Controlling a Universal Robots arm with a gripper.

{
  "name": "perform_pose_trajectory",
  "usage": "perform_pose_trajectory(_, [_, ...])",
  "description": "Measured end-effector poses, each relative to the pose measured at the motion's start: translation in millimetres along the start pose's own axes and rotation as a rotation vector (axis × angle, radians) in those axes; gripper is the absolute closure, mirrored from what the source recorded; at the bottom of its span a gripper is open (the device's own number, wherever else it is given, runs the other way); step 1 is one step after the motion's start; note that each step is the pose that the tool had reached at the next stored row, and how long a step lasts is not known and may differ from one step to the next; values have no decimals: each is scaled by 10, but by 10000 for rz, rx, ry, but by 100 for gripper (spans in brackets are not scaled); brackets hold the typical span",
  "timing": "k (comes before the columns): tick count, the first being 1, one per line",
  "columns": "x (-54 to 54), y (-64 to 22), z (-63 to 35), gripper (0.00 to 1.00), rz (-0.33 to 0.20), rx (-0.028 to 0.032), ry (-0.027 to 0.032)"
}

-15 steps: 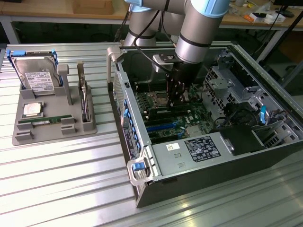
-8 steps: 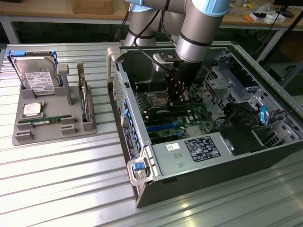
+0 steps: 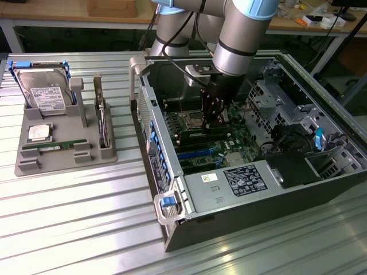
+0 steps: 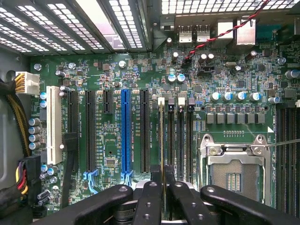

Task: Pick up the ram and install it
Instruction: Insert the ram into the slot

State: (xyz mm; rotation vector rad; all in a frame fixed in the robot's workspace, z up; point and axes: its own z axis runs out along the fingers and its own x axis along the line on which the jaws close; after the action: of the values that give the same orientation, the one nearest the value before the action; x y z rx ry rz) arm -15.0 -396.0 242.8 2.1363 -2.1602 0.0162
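My gripper point(image 3: 213, 121) reaches down into the open computer case point(image 3: 172, 226), over the motherboard point(image 3: 229, 150). In the wrist view the gripper point(image 4: 162, 190) is shut on the ram point(image 4: 162, 140), which shows edge-on as a thin strip between the fingertips point(image 4: 149, 197). The strip runs along the memory slot nearest the black expansion slots, with the other memory slots point(image 4: 180, 136) beside it. I cannot tell whether the stick is seated in the slot or just above it. Another green stick point(image 3: 54, 146) lies in the grey tray point(image 3: 28, 166).
The tray also holds a hard drive point(image 3: 46, 91), a square silver processor chip point(image 3: 39, 132) and an upright card point(image 3: 102, 123). A processor socket point(image 4: 234, 164) sits beside the memory slots. A blue slot point(image 4: 125, 136), cables point(image 4: 18, 117) and the drive cage point(image 3: 275, 106) crowd the case.
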Motion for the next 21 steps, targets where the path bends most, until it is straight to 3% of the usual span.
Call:
perform_pose_trajectory(4, [0, 0, 0, 87, 0, 1, 0])
perform_pose_trajectory(6, [0, -6, -2, 87, -4, -28, -1])
perform_pose_trajectory(12, [1, -43, -22, 87, -19, -241, 5])
perform_pose_trajectory(13, [2, -57, -29, 87, -25, -327, 6])
perform_pose_trajectory(14, [2, -64, -31, 87, -30, -369, 7])
perform_pose_trajectory(19, [1, -73, -31, 87, -32, -374, 6])
perform_pose_trajectory(20, [1, -108, -32, 87, -40, -481, 6])
perform_pose_trajectory(21, [1, -166, -37, 87, -65, -720, 13])
